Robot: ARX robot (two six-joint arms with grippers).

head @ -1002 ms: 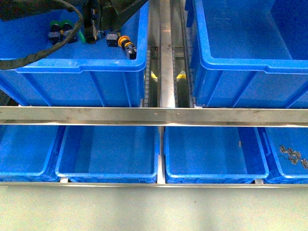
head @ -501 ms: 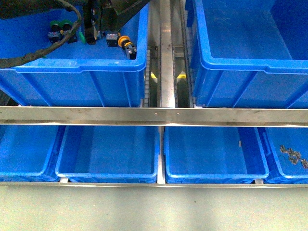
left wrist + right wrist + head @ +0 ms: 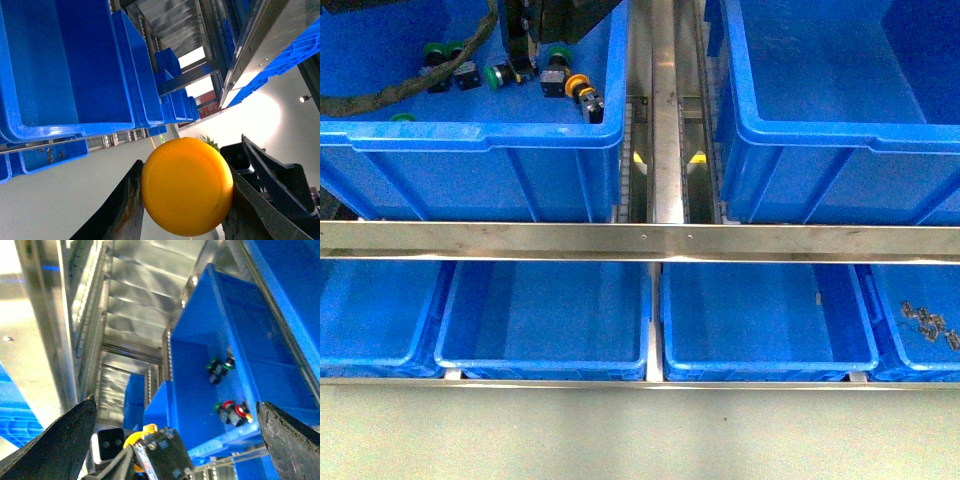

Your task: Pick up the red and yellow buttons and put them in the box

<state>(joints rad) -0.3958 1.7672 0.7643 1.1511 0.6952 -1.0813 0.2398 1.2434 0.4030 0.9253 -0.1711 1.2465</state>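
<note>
My left gripper [image 3: 186, 207] is shut on a yellow button [image 3: 186, 186]; its round cap fills the gap between the two dark fingers [image 3: 125, 205]. In the front view only the left arm [image 3: 545, 20] shows, at the top over the upper left crate [image 3: 480, 135]. A second yellow button [image 3: 578, 86] lies in that crate. My right gripper [image 3: 175, 435] is open and empty. Its view shows the left gripper's body [image 3: 155, 452], a yellow edge [image 3: 136, 436], and a red button [image 3: 235, 412] in a blue crate. The box [image 3: 820, 130] stands at the upper right.
Green-capped switches [image 3: 440, 52] and another [image 3: 500, 75] lie in the upper left crate, under a black cable [image 3: 410, 90]. A steel rail [image 3: 640, 240] crosses the front. Four shallow blue bins [image 3: 545, 365] sit below it; the far right bin holds small metal parts [image 3: 925, 322].
The left arm has lifted and drawn back toward the top of the front view, uncovering more green switches in the upper left crate. The cable has shifted with it.
</note>
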